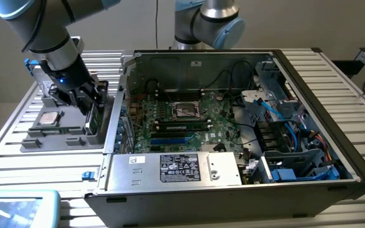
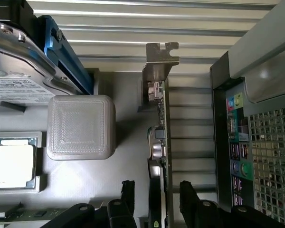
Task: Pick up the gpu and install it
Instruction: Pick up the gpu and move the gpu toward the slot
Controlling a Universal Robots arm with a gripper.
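I have the gripper (image 1: 87, 102) low over the grey tray (image 1: 49, 141), at nine o'clock from the computer case (image 1: 327, 114) in the exterior view. Its fingers (image 2: 186, 194) stand apart, straddling the gpu (image 2: 160, 133), which stands on edge in the tray. They look just clear of it, I think.

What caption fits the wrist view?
Open jaws straddle the upright gpu in the gray tray beside the computer case.

Green-edged gpu (image 2: 162, 118) — grey, cross-hatched block (image 2: 80, 126).
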